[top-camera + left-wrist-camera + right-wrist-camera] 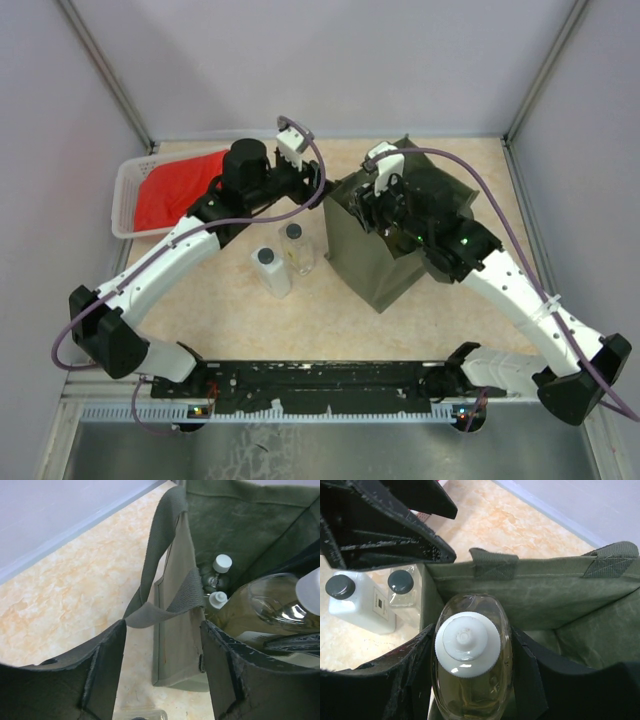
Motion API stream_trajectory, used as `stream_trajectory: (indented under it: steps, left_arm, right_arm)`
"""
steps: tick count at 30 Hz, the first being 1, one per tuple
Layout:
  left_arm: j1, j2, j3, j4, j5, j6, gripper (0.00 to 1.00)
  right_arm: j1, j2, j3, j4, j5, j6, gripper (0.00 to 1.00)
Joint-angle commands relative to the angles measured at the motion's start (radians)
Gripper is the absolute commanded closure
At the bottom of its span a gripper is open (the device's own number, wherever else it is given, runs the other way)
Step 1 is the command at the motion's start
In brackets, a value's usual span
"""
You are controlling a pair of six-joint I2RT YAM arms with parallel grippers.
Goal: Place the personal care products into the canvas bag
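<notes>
Beige marbled tabletop [300, 330], pale walls [330, 60] on three sides.

Right gripper [472, 690]: clamped on an amber bottle [466, 640], one finger on each flank of the body. The white cap faces up at the wrist camera, so the long axis is vertical. The green bag [370, 265] stands with its mouth open directly under this gripper. The bottle hangs just inside the mouth, close to the corner nearest the other arm, with open bag floor beyond and below it.

Left gripper [162, 645]: fingers spread and holding nothing. They straddle the bag's near wall, and a strap handle [165, 555] loops across the gap between them. Whether either finger touches the fabric cannot be told.

Past the left fingers, deep in the bag, a white-capped bottle [222, 563] already stands upright.

Outside the bag, two bottles stand upright on the table beside each other: a white bottle [272, 272] with a dark cap and a clear bottle [297, 248] with a black cap. Both stand nearer the left arm's base than its gripper is, just outside the bag wall, and well off to the side of the right gripper.

Judgement: the drop is straight down along the bottle's own axis, with no sideways travel needed. The bottle sits close to the corner wall, so it could catch there. The left arm is nearer the two table bottles.

A basket [125, 195] with a red cloth [175, 190] sits far to the left of the left gripper.
</notes>
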Motion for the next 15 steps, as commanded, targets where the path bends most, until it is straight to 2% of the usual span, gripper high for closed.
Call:
stream_trajectory:
  steps: [1, 7, 15]
  left_arm:
    - [0.002, -0.004, 0.010, 0.069, 0.105, -0.021, 0.32]
    - [0.002, 0.039, 0.010, 0.078, 0.152, -0.040, 0.31]
    - [0.002, 0.095, 0.001, 0.084, 0.141, -0.035, 0.33]
  right_arm:
    - [0.008, -0.081, 0.027, 0.172, 0.039, -0.003, 1.00]
    - [0.008, -0.100, -0.022, 0.166, 0.066, -0.002, 1.00]
    - [0.008, -0.116, -0.060, 0.178, 0.076, 0.007, 1.00]
